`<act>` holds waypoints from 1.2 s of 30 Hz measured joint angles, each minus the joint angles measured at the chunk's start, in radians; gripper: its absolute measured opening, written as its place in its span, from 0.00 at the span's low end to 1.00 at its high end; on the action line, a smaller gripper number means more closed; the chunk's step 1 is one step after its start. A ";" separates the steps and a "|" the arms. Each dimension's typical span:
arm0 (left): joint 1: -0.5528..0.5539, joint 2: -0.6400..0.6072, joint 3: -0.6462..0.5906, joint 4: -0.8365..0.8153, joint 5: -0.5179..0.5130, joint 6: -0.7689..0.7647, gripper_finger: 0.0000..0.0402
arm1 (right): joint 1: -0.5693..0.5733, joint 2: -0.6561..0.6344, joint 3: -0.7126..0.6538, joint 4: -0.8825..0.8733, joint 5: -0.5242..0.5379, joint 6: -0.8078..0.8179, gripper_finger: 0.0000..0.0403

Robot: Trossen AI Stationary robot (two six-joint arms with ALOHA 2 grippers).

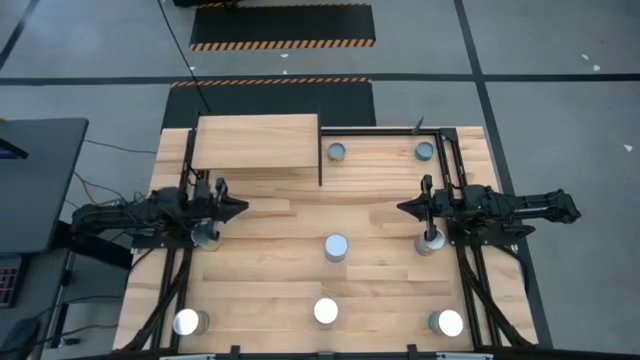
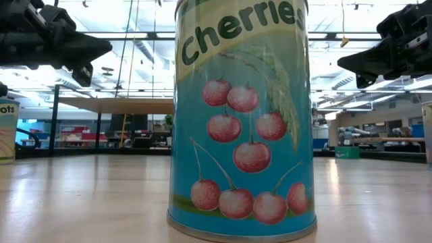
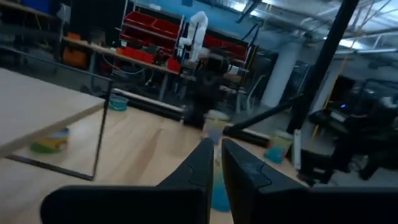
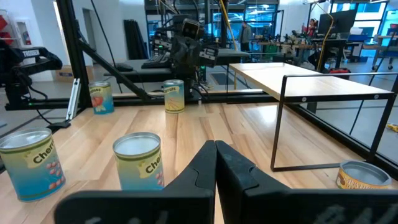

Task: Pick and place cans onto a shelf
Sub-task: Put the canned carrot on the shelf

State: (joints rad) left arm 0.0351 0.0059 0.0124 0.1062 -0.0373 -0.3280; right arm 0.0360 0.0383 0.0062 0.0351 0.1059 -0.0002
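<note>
Several small cans with silver tops stand on the wooden tabletop: one in the middle, three along the near edge, and two at the back right of the shelf. The shelf is a light board on thin black legs at the back left, with nothing on it. My left gripper is shut and hovers mid-left, with a can beside the arm. My right gripper is shut and hovers mid-right, with a can beside it. The low view is filled by a blue cherry-label can.
Black frame rails run along both table sides. The shelf's black legs stand at its right end, with a can next to them. A dark desk stands left of the table. Bare wood lies between the two grippers.
</note>
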 joint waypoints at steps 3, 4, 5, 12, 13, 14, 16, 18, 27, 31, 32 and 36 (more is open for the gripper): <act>-0.013 0.023 0.052 -0.012 0.055 -0.051 0.08 | 0.000 0.000 0.000 0.000 0.000 0.000 0.02; -0.025 0.040 0.083 -0.014 0.061 -0.060 0.07 | 0.000 0.000 0.000 0.000 0.000 0.000 0.02; -0.039 0.067 0.117 -0.042 0.060 -0.062 0.06 | 0.000 0.000 0.000 0.000 0.000 0.000 0.02; -0.182 0.348 0.405 -0.454 0.123 -0.192 0.01 | 0.000 0.000 0.000 0.000 0.000 0.000 0.02; -0.202 0.383 0.447 -0.518 0.150 -0.218 0.01 | 0.000 0.000 0.000 0.000 0.000 0.000 0.02; -0.223 0.410 0.487 -0.571 0.167 -0.251 0.01 | 0.000 0.000 0.000 0.000 0.000 0.000 0.02; -0.261 0.453 0.566 -0.660 0.171 -0.325 0.01 | 0.000 0.000 0.000 0.000 0.000 0.000 0.02; -0.288 0.489 0.645 -0.747 0.168 -0.417 0.02 | 0.000 0.000 0.000 0.000 0.000 0.000 0.02; -0.386 0.662 1.096 -1.021 0.186 -0.745 0.05 | 0.000 0.000 0.000 0.000 0.000 0.000 0.02; -0.452 0.770 1.311 -0.999 0.126 -0.646 0.06 | 0.000 0.000 0.000 0.000 0.000 0.000 0.02; -0.465 0.794 1.353 -1.045 0.095 -0.625 0.06 | 0.000 0.000 0.000 0.000 0.000 0.000 0.02; -0.479 0.872 1.465 -1.348 0.007 -0.603 0.09 | 0.000 0.000 0.000 0.000 0.000 0.000 0.02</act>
State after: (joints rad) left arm -0.4438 0.8775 1.4777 -1.2413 -0.0305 -0.9315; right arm 0.0360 0.0383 0.0060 0.0352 0.1059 -0.0002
